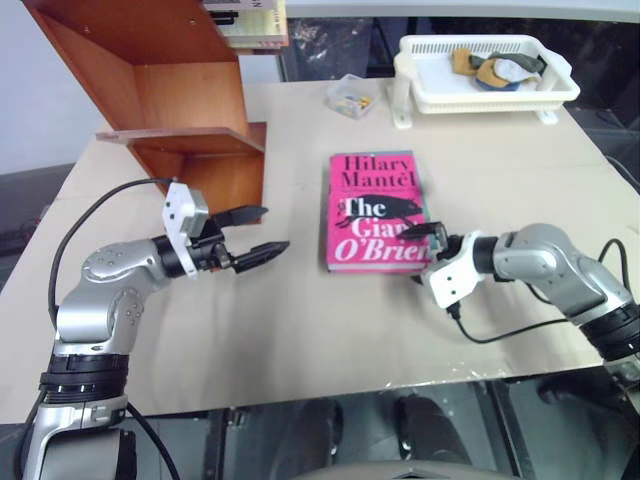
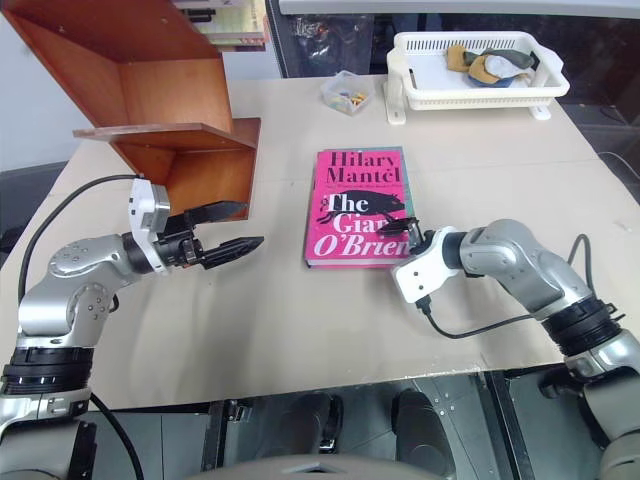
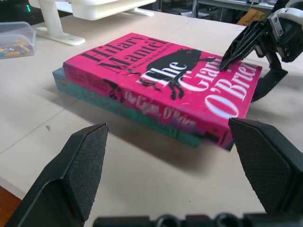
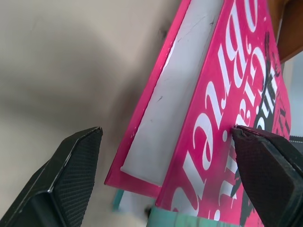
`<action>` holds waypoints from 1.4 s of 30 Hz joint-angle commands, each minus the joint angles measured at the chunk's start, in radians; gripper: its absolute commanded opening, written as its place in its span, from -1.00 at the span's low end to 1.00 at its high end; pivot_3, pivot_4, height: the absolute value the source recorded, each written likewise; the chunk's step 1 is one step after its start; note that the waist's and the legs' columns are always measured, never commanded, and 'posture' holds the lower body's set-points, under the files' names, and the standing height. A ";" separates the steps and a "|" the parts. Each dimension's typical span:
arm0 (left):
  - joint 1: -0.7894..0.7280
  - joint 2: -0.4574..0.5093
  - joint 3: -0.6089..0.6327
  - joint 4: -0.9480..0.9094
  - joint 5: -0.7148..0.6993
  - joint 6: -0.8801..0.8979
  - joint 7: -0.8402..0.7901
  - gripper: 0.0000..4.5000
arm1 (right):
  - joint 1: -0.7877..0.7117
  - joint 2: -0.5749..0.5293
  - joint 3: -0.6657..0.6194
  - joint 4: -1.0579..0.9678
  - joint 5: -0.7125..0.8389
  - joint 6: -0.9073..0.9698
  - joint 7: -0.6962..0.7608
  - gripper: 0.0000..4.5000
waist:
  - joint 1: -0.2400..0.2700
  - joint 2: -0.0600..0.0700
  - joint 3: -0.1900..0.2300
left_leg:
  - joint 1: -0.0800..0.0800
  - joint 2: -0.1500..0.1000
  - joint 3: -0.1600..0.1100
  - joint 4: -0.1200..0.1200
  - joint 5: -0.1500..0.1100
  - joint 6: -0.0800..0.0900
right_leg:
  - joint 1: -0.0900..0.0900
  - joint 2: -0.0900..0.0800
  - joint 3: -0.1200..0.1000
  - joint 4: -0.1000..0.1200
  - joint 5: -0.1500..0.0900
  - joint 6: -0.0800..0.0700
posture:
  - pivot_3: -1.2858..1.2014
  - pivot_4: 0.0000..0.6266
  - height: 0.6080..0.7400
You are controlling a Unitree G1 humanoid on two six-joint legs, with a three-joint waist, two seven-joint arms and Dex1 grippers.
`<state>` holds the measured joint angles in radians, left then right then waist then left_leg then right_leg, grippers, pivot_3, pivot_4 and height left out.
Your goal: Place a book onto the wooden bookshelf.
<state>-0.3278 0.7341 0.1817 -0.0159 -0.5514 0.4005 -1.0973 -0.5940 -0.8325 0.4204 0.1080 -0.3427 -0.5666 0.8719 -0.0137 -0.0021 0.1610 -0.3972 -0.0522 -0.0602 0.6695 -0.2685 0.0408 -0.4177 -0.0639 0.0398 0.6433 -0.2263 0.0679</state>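
1. Beige table [image 1: 300, 340] carries everything; its far edge meets a dark background.
2. The book [image 1: 377, 210] lies flat, cover up, near the table's middle, on top of a thinner teal book [image 3: 118, 109] whose edge shows beneath it.
3. The shelf [image 1: 170, 90] stands at the far left corner of the table, well left of the book, with a few books [image 1: 250, 20] on top.
4. The left gripper [image 1: 258, 232] hangs above the table just in front of the shelf, pointing toward the book, its fingers spread wide and empty.
5. The right gripper [image 1: 432, 240] sits at the book's near right corner, fingers apart: one rests on the cover, the other stands off the page edge, so nothing is clamped.
6. A white basket [image 1: 480, 95] with small items sits at the far right; a small clear box [image 1: 350, 97] sits left of it.
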 commanded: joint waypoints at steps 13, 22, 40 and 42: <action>-0.052 -0.001 -0.023 0.025 0.007 -0.021 -0.027 0.99 | 0.097 -0.009 -0.154 -0.218 0.504 0.345 0.202 0.99 | 0.000 0.000 0.000 | 0.000 0.001 0.000 0.000 0.000 0.000 | 0.000 -0.003 0.000 0.000 0.000 0.000 | 0.03 -0.52 1.00; -0.052 -0.007 -0.024 0.017 0.007 -0.025 -0.027 0.99 | 0.070 0.032 -0.309 -0.285 0.765 0.788 0.148 0.99 | 0.001 0.000 0.000 | -0.001 0.001 -0.001 0.000 0.000 0.001 | 0.000 -0.004 0.000 0.000 0.000 0.000 | 0.03 -0.52 1.00; -0.065 -0.024 -0.051 0.013 0.014 -0.036 -0.055 0.99 | -0.385 0.395 -0.544 0.332 0.932 1.552 -0.234 0.99 | -0.004 0.000 0.000 | -0.004 -0.001 0.000 -0.001 0.000 0.000 | -0.003 -0.005 0.001 -0.001 0.000 0.000 | 0.03 -0.52 1.00; -0.059 -0.022 -0.047 0.008 0.011 -0.034 -0.058 0.99 | -0.407 0.411 -0.546 0.382 0.921 1.546 -0.232 0.99 | -0.008 0.000 0.000 | -0.004 -0.001 0.001 -0.001 0.000 0.000 | -0.004 -0.004 0.001 0.000 0.000 0.000 | 0.03 -0.52 1.00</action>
<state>-0.3882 0.6969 0.1153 0.0199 -0.5339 0.3827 -1.1470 -0.9617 -0.4211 -0.1006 0.4780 0.5762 0.9829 0.6280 -0.0219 -0.0022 0.1613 -0.4009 -0.0527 -0.0596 0.6684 -0.2687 0.0412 -0.4216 -0.0680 0.0408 0.6433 -0.2262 0.0677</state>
